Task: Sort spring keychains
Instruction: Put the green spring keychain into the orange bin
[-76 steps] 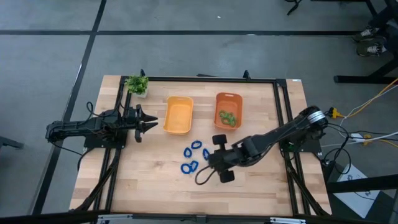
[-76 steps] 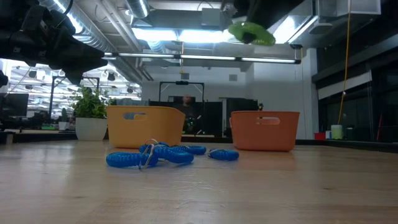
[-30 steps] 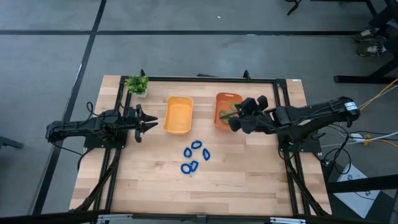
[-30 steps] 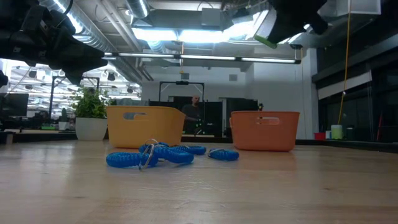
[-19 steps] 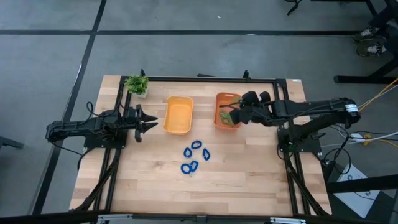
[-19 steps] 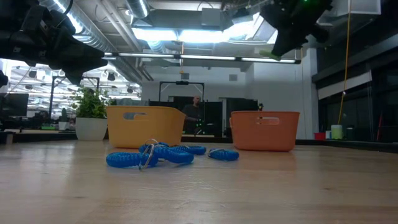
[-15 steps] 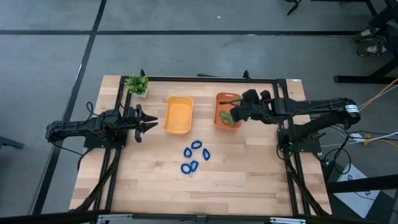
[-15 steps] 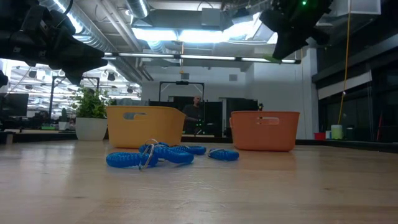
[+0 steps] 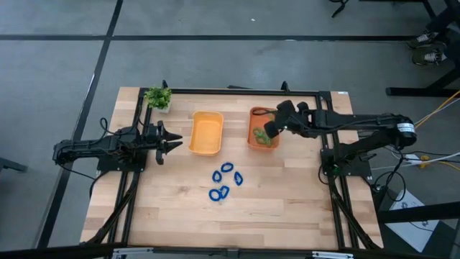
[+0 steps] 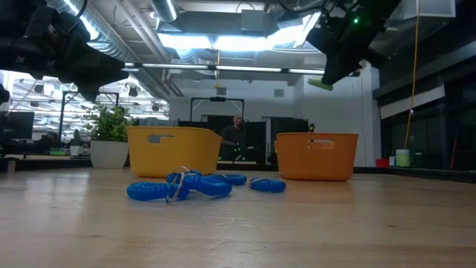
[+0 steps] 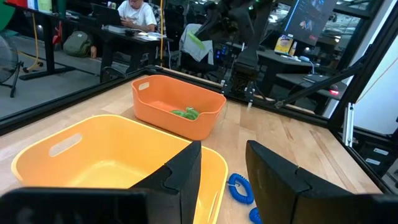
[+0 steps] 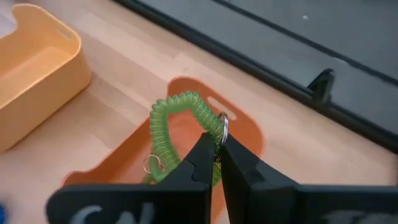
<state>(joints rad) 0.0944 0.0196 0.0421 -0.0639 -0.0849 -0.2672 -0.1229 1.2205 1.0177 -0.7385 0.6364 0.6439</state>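
Note:
My right gripper (image 9: 269, 132) hangs above the orange bin (image 9: 264, 110), shut on a green spring keychain (image 12: 169, 118), which also shows in the low view as the green keychain (image 10: 321, 84) above the bin. More green keychains (image 11: 185, 112) lie on the orange bin's floor. Several blue spring keychains (image 9: 225, 180) lie flat on the table nearer the front. My left gripper (image 9: 176, 142) waits open at the left, level, beside the yellow bin (image 9: 207, 114). My right gripper pinches the green coil between its two fingers, beside the metal ring (image 12: 222, 127) at one end of the loop. The fingers slant down from the table's right side. The loop hangs free from the fingertips, clear above the orange bin.
A small potted plant (image 9: 158, 97) stands at the far left corner. The yellow bin holds nothing that I can see. Black frame rails (image 9: 325, 115) run along the table's sides and far edge. Bare wood lies along the near half of the table.
My right gripper has swung toward the table's far edge over the orange bin, rising a little and tipping further down. It stays shut, and the green keychain has risen with it, still clear of the bin.

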